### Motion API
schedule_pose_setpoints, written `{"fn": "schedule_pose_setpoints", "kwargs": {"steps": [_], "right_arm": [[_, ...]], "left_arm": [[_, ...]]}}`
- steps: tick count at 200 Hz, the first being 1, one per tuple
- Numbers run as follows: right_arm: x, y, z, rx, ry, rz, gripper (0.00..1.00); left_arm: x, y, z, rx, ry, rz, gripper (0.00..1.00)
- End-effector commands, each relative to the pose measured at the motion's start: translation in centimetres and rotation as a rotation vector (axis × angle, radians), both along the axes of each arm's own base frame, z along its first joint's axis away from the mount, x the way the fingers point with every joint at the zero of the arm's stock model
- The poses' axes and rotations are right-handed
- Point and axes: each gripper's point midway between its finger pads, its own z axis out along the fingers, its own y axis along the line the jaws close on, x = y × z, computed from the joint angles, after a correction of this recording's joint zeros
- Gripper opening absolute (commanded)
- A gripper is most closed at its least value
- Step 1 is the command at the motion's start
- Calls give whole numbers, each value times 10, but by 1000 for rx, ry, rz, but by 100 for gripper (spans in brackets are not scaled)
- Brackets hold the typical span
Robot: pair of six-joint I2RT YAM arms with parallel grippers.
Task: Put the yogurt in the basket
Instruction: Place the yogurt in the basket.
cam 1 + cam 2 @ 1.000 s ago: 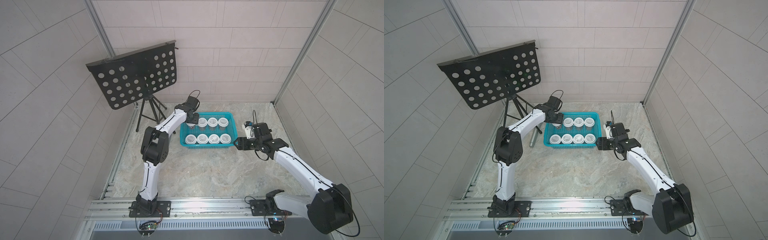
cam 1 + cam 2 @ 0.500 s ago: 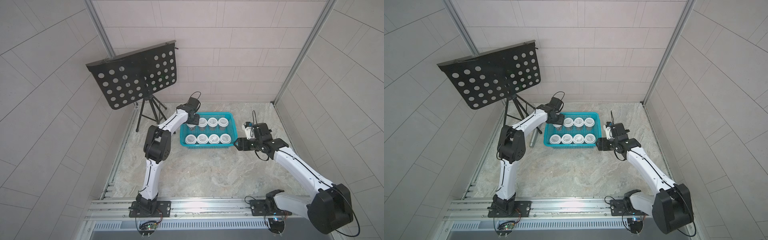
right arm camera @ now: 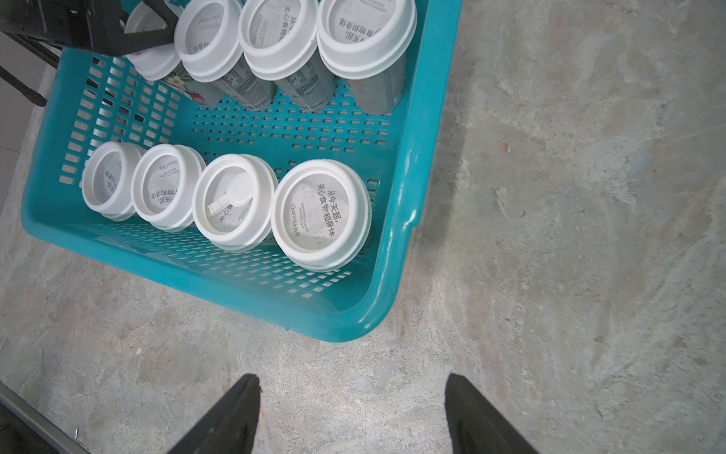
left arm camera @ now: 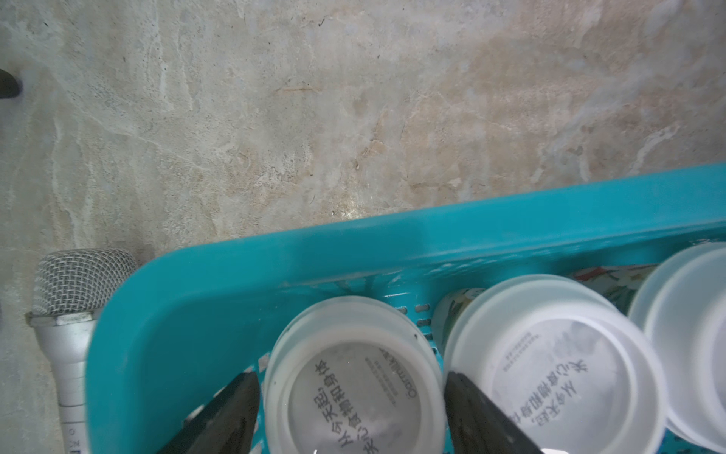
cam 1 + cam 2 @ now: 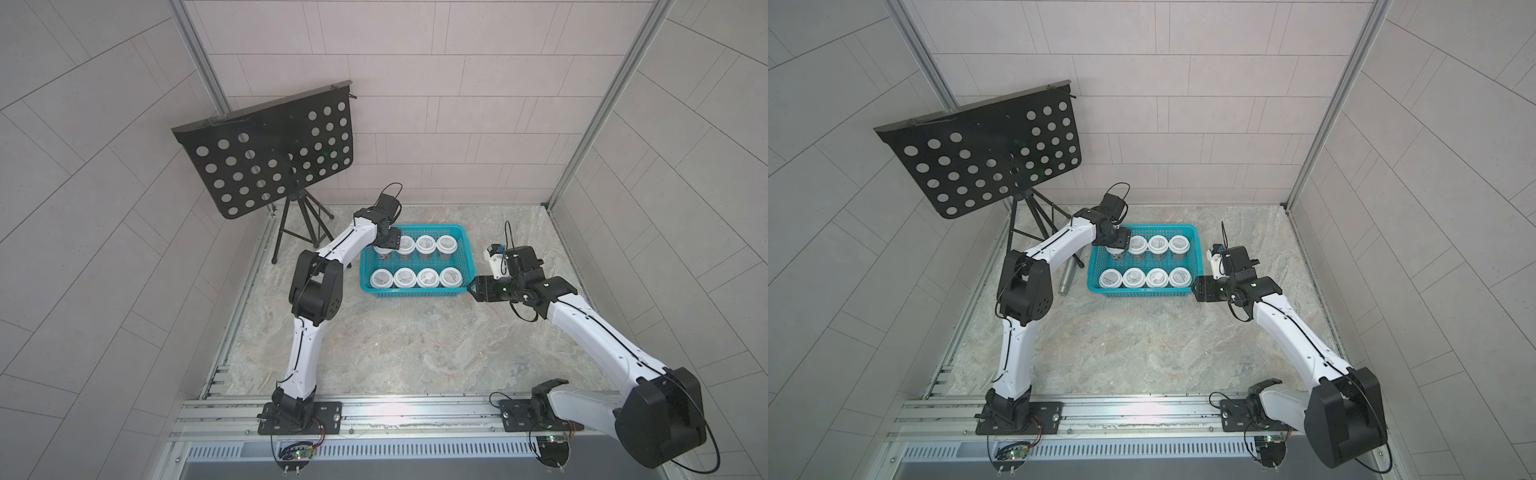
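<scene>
Fingers (image 4: 231, 416) of the left gripper (image 4: 351, 387) are spread just clear of one yogurt (image 4: 353, 377), which is set in the basket (image 4: 275, 255) corner, apparently so that it is left standing. The right gripper (image 3: 351, 387) is held empty beside the basket with its fingers apart, likely to keep clear.

In both top views the black left gripper (image 5: 387, 244) hides most of the far-left white-lidded yogurt cup (image 5: 379, 249); grey lid print (image 5: 425, 244) is too small to read.
</scene>
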Motion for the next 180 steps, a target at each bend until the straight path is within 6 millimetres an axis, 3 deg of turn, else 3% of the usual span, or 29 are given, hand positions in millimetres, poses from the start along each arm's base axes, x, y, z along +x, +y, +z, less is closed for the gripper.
{"fn": "schedule_pose_setpoints", "kwargs": {"steps": [1,54,91,128,180], "right_arm": [[-4,-4,-2,-11,10,0,78],[-2,-7,-2,-26,3,-18,78],[6,-18,1,-70,-34,-77,78],[23,-46,1,-159,-114,-217,80],[44,-96,0,-300,-222,-442,84]], "left_arm": [[0,3,9,6,-1,-1,84],[-7,1,38,-34,-38,-6,87],[-18,9,58,-36,-75,11,87],[-37,23,78,-30,-129,20,87],[-74,69,104,47,-290,122,87]]}}
